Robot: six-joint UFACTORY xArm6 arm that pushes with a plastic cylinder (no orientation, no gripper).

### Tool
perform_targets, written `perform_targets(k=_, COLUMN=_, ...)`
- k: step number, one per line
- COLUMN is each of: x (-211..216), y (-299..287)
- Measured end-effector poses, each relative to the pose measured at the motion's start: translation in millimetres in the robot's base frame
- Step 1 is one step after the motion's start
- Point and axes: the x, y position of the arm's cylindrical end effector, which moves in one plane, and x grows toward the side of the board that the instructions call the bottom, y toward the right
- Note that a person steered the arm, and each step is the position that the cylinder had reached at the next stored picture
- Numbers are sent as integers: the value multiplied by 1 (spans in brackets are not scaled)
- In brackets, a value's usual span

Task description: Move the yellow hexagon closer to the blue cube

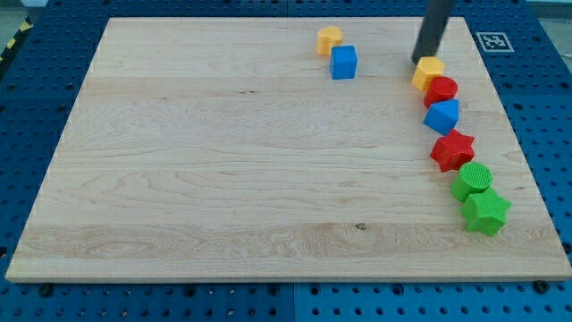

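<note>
The yellow hexagon [428, 72] lies near the view's top right, at the top of a column of blocks. The blue cube [343, 63] lies to its left, about a hundred pixels away, with a rounded yellow block [330, 39] touching its upper left corner. My tip [418, 60] is at the hexagon's upper left edge, touching it or nearly so, on the side that faces the blue cube. The dark rod rises from there out of the view's top.
Below the hexagon a column runs down the right side: a red cylinder [441, 90], a blue angular block [442, 116], a red star [452, 149], a green cylinder [471, 180] and a green star [486, 212]. The wooden board [223, 179] lies on a blue perforated table.
</note>
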Motion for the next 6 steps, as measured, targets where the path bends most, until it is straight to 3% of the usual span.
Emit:
perform_targets(k=2, x=-8, y=17)
perform_targets(k=3, x=-6, y=77)
perform_targets(k=4, x=17, y=86)
perform_targets(k=6, x=35, y=45)
